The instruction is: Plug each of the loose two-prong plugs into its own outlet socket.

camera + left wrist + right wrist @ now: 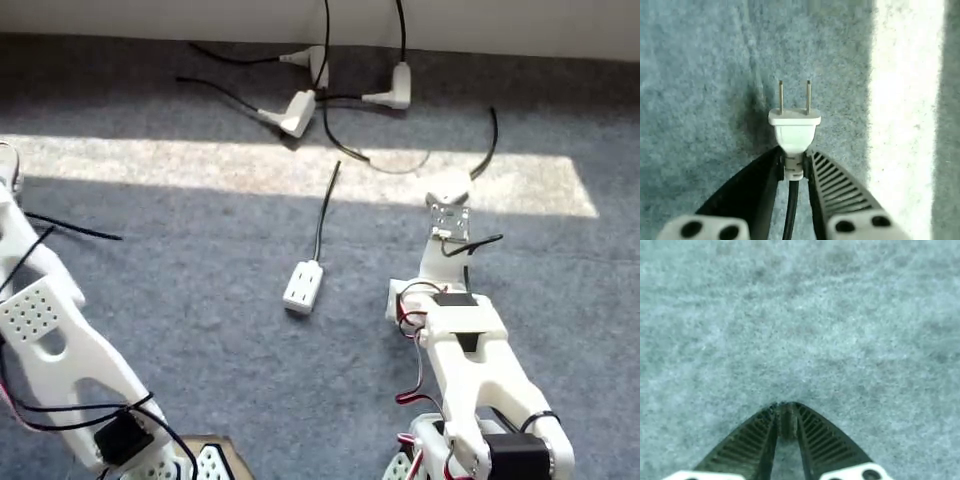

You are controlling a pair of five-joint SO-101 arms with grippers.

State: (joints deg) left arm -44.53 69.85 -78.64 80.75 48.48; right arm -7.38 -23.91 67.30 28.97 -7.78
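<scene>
A white two-prong plug (794, 127) is held by its neck, my left gripper (795, 165) shut on it, prongs pointing away over grey carpet and its black cord trailing back between the fingers. In the high view the left arm (45, 320) runs up the left edge. A white outlet socket (303, 286) with a black cord lies mid-carpet. My right gripper (785, 412) is shut with nothing in it, tips just above bare carpet. The right arm (465, 340) stands right of the socket. A white piece (448, 187) with a black cord lies just beyond its wrist.
At the back near the wall lie more white plug or socket pieces (298, 112), (398, 88), (310, 60) with black cords looping across the carpet. A sunlit band (200, 165) crosses the carpet. A thin black cord (75, 229) lies near the left arm.
</scene>
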